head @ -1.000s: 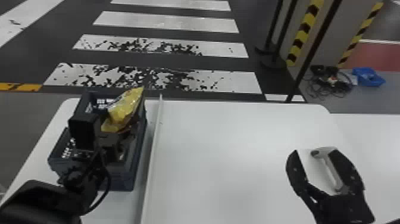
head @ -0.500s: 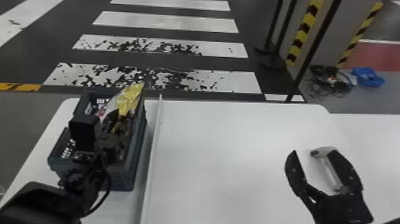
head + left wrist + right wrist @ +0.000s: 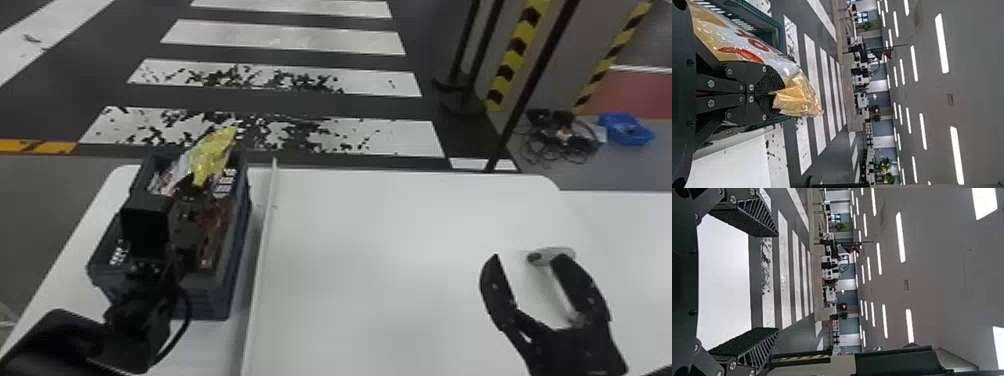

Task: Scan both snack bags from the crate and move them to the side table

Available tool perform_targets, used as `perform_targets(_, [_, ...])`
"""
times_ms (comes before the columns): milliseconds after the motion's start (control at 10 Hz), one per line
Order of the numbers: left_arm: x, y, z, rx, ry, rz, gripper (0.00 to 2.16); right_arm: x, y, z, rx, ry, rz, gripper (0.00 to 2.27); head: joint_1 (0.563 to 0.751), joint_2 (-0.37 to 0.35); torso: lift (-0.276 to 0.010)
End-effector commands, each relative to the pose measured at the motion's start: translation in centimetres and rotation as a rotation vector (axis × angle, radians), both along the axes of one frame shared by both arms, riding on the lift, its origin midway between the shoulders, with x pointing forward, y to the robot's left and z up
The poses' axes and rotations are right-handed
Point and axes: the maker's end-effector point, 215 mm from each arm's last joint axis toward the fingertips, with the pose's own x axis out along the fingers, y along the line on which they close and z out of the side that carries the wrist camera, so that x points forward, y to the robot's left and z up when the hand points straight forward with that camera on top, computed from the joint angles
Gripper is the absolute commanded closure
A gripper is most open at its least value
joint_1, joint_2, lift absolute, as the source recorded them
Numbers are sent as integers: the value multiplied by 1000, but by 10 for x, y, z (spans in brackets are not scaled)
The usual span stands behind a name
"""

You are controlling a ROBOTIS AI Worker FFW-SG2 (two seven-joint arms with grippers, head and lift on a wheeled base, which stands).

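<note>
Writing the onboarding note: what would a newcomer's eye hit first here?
First, the shiny yellow-and-white snack bag pinched in the left gripper, at the dark crate. Then the right gripper, spread open over the white table. Beyond the table, bold white floor stripes stand out.

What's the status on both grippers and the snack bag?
Left gripper shut on snack bag, at crate. Right gripper open, empty. Possible obstruction: grey handheld device near right gripper.
</note>
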Motion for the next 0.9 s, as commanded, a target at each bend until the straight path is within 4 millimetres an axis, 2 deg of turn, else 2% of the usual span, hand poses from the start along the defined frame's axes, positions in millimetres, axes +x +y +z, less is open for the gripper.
perform_targets(0, [-7,-5,15,39,-22,-3,2145,1,3,-1,6,2,4,147,695,-69,-95])
perform_targets(400, [-15,-12,43,60,-54,-13,2145,2,3,0,9,-5,2,147,695,-73,-95])
perform_targets(800, [-40,-58,97,46,-89,-101,2145,5,-1,2,7,-10,-5,147,695,-121,-95])
